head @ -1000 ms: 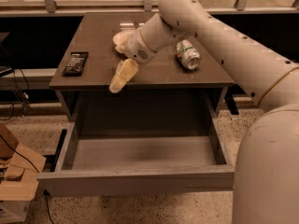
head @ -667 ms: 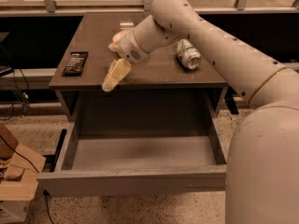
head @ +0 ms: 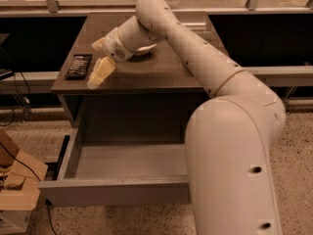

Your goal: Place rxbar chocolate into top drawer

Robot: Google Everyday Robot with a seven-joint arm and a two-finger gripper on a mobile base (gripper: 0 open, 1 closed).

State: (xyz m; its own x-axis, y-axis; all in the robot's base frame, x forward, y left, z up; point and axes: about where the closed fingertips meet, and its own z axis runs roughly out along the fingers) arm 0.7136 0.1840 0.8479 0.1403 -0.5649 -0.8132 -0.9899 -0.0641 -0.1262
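The arm reaches from the lower right over the desk (head: 171, 75), its white wrist angled down toward the front-left corner. The pincer (head: 100, 58) hangs there with its tan fingers (head: 101, 72) spread, gripping nothing. Just to its left, by the left edge, the rxbar chocolate (head: 79, 65) lies flat in a black wrapper; its pale lettering cannot be read. The top drawer (head: 127, 163) stands pulled out below, grey inside.

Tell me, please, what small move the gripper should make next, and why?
Probably ease the gripper sideways and down over the rxbar chocolate: it lies ungrasped near the table's edge, just beside the open fingers, while the top drawer already stands open.
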